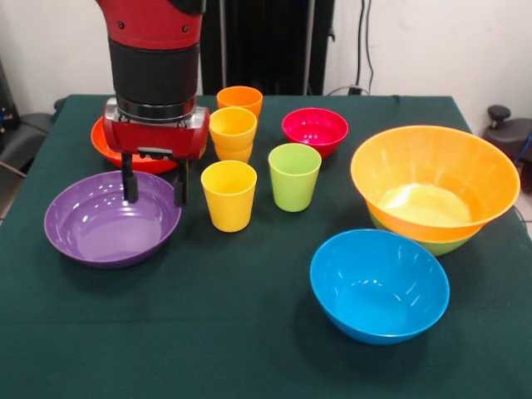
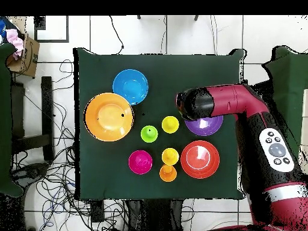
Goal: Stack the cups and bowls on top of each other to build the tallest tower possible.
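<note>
**Over the purple bowl, fingers spread**

At the purple bowl [image 1: 110, 220] my fingers [image 1: 130, 184] hang apart and empty, both tips still in the air, higher than the bowl's rim. I grasp nothing. In the overhead view my arm [image 2: 231, 105] covers most of this bowl, leaving only an arc of purple showing.

Behind my wrist in the front view lies the flat red-orange bowl [image 1: 108, 145], mostly hidden by me. Beside the yellow cup stands the lime green cup [image 1: 294, 175], both upright and apart from each other. Farther back, a yellow-orange cup [image 1: 233, 133] sits nested in another cup of like colour, and an orange cup [image 1: 240, 99] stands just behind that pair. The small magenta-red bowl [image 1: 315, 130] rests near them, by itself.

On the other side of the dark green tabletop [image 1: 208, 332], the large orange bowl [image 1: 435, 179] sits nested in a lime green bowl [image 1: 440, 245], whose edge peeks out beneath it. The blue bowl [image 1: 379, 285] stands alone in front of that pair, just beside it.
</note>
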### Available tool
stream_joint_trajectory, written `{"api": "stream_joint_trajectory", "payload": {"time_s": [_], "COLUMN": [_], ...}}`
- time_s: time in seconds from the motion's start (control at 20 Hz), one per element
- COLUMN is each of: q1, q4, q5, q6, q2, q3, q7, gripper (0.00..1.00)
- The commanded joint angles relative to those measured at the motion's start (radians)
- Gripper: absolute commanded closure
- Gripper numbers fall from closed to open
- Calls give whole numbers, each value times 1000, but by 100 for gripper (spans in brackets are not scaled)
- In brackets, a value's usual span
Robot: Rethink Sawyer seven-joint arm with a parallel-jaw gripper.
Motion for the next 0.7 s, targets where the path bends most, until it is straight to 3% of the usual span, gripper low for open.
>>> {"api": "stream_joint_trajectory", "payload": {"time_s": [0.05,0.3,0.7], "q1": [28,3,-14], "q4": [59,30,42], "q5": [-124,-147,-130], "q6": [-13,-40,-59], "q2": [85,132,148], "q3": [-107,-119,-102], "q7": [-118,-138,-138], "gripper": [0,0,0]}}
